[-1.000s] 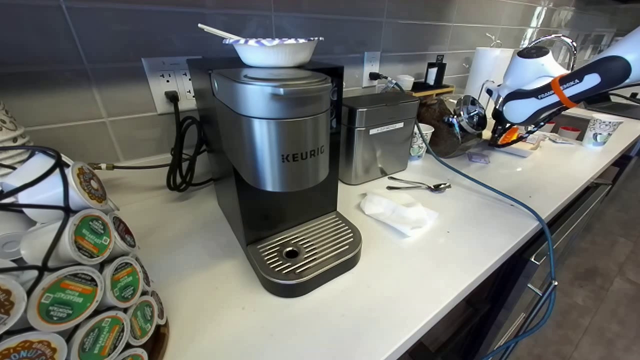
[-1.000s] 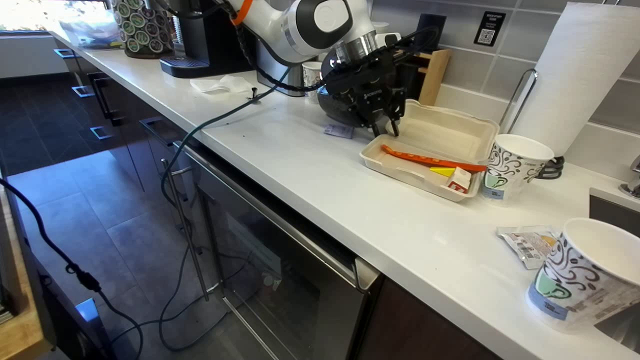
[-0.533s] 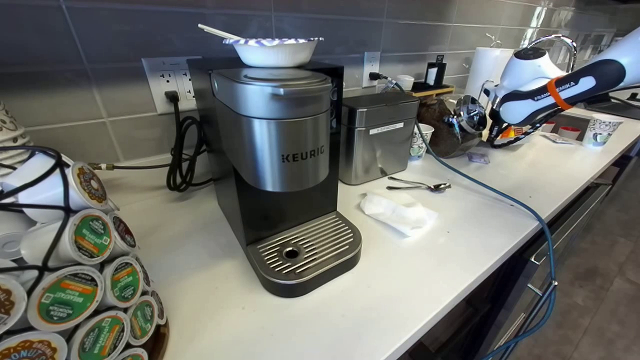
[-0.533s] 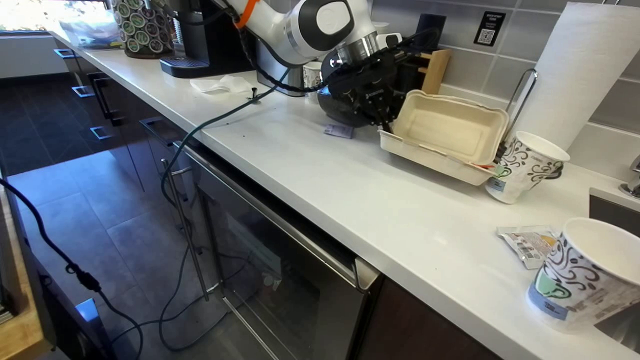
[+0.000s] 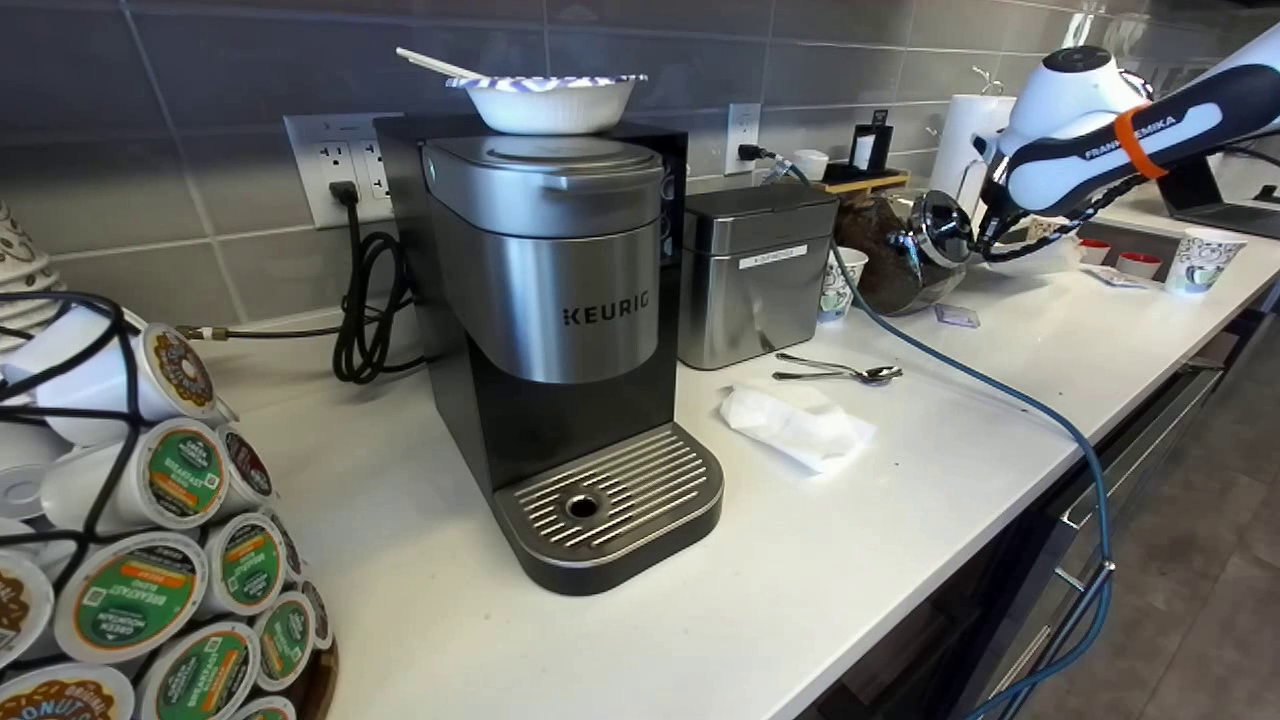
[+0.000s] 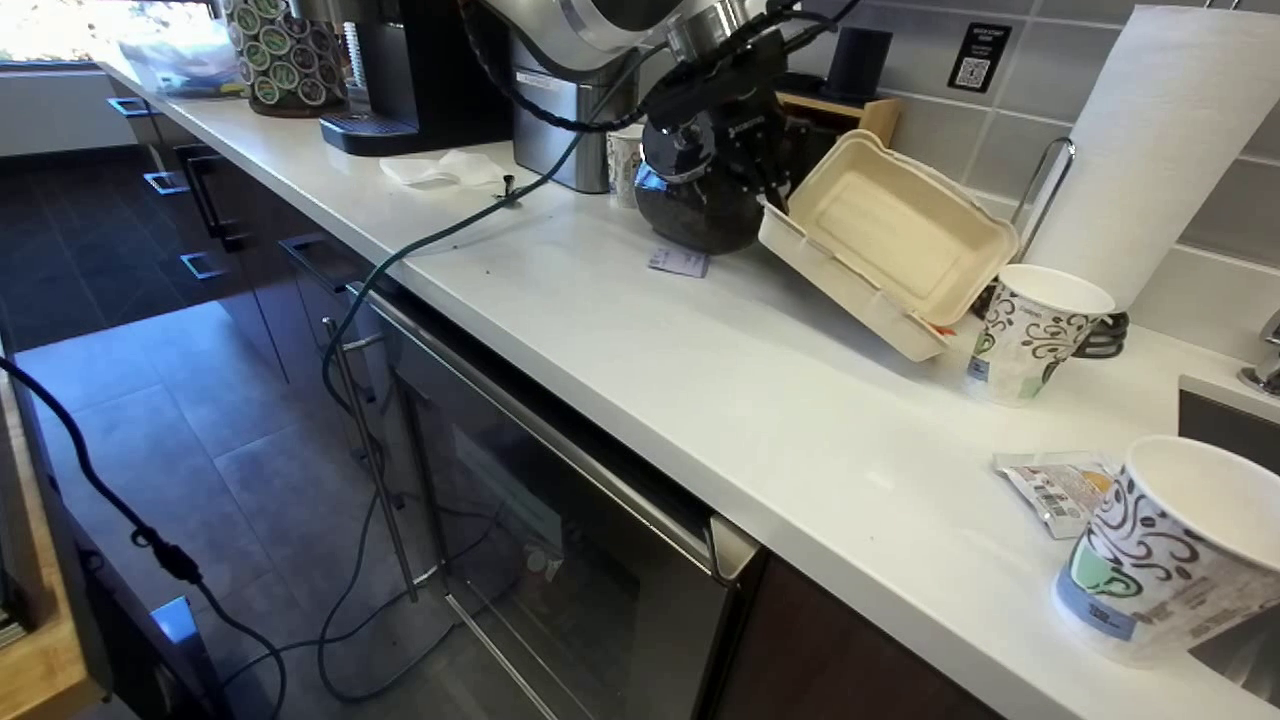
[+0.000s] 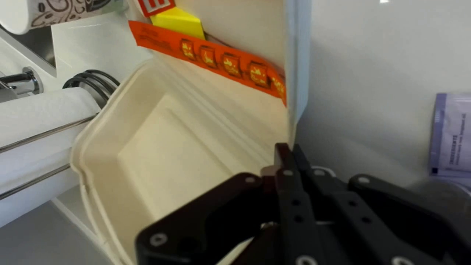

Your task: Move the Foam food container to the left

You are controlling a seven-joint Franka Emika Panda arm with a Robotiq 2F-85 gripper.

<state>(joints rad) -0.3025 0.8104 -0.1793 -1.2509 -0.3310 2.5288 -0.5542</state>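
The foam food container [image 6: 895,235] is a cream-white open clamshell. In an exterior view it hangs tilted, its end at the gripper raised and its far lower corner near the counter beside a paper cup. In an exterior view it [image 5: 1045,262] shows partly behind the arm. It also fills the left of the wrist view [image 7: 165,147], where an orange-red strip [image 7: 220,60] and a yellow piece [image 7: 178,23] lie in it. My gripper [image 7: 289,149] is shut on the container's wall; it also shows in an exterior view [image 6: 775,198]. Whether the far corner touches the counter is unclear.
A paper cup [image 6: 1040,335] and paper towel roll [image 6: 1165,150] stand by the container's far end. A glass jar [image 6: 705,210] lies beside the gripper. A purple packet [image 6: 680,262], steel box [image 5: 760,275], napkin [image 5: 795,425] and coffee maker [image 5: 560,300] are further along.
The open gripper has shut on the container's wall and risen. The container has gone from flat on the counter to steeply tilted. The paper cup was tipped, then came back more upright.
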